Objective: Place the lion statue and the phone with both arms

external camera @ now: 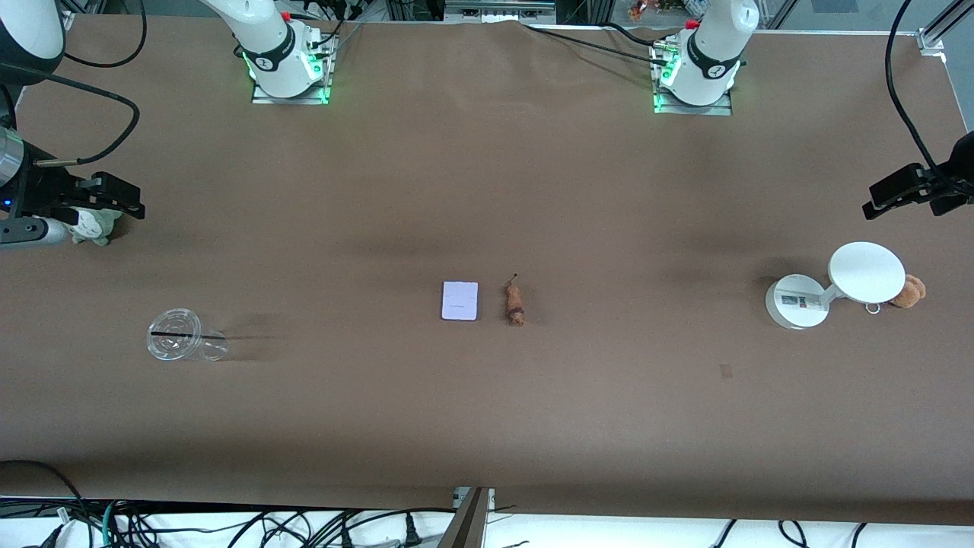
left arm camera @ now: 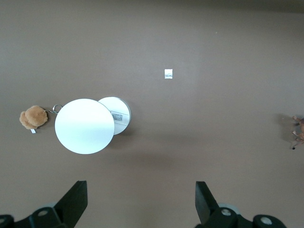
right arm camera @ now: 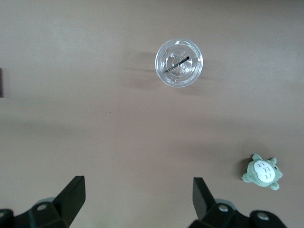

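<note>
The phone [external camera: 459, 301], a small flat slab with a pale lavender-white face, lies mid-table. Beside it, toward the left arm's end, lies the lion statue [external camera: 515, 304], tiny and orange-brown with a thin dark tail. In the left wrist view the lion statue [left arm camera: 298, 133] shows only at the frame's edge. My left gripper [external camera: 875, 199] [left arm camera: 141, 199] hangs open and empty above the left arm's end of the table, close to the white stand [external camera: 829, 289]. Over the right arm's end, my right gripper [external camera: 135, 202] [right arm camera: 138, 197] is open too, holding nothing.
The white stand [left arm camera: 84, 126] has a disc top and round base; a tan plush toy [external camera: 908, 291] [left arm camera: 33, 118] with a metal ring lies beside it. A clear plastic cup [external camera: 183, 344] [right arm camera: 179, 62] and a green plush [external camera: 95, 224] [right arm camera: 262, 172] sit at the right arm's end.
</note>
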You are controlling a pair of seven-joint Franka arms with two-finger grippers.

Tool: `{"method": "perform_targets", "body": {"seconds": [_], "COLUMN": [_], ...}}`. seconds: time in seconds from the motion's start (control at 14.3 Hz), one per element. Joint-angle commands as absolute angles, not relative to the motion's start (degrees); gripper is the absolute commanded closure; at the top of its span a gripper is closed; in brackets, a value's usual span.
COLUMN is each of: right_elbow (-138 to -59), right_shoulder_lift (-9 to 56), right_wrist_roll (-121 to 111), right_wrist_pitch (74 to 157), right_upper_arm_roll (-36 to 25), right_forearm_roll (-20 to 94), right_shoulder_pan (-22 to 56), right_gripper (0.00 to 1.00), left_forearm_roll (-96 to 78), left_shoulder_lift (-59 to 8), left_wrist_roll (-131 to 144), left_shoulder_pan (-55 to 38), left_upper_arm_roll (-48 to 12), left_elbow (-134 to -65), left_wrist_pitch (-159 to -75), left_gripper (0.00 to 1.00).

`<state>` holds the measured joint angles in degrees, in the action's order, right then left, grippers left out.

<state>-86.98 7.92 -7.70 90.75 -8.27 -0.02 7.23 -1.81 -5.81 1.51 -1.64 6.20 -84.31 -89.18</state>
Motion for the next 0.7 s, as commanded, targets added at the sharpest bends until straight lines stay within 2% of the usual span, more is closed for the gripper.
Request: {"method": "perform_targets", "body": {"seconds": [0.0,0.21,0.63], "right_elbow": [-86.4,-86.4,-86.2], "right_shoulder_lift": [7.9,7.9,8.0], "right_wrist_roll": [-8.0,-7.9,-7.7], "right_wrist_pitch": [89.9,89.9,90.0], "right_upper_arm_roll": [-8.3,-8.3,-8.3], "right_forearm_roll": [-0.5,-0.7,-0.4], "right_shoulder_pan": [7.3,7.3,7.3], "right_gripper": [0.0,0.0,0.0], "left_forearm_roll": [-2.6,-2.9,-3.2], "left_shoulder_lift": [-6.8,-6.9,-7.1], "left_wrist_roll": [0.2,0.7,0.8], "left_shoulder_pan": [-1.3,-1.4,-1.3], "left_upper_arm_roll": [6.5,6.6,6.6], "left_elbow": [-83.4,-80.6,-80.5], "left_wrist_pitch": [-89.4,-89.3,-89.2], "left_gripper": [0.0,0.0,0.0]}}
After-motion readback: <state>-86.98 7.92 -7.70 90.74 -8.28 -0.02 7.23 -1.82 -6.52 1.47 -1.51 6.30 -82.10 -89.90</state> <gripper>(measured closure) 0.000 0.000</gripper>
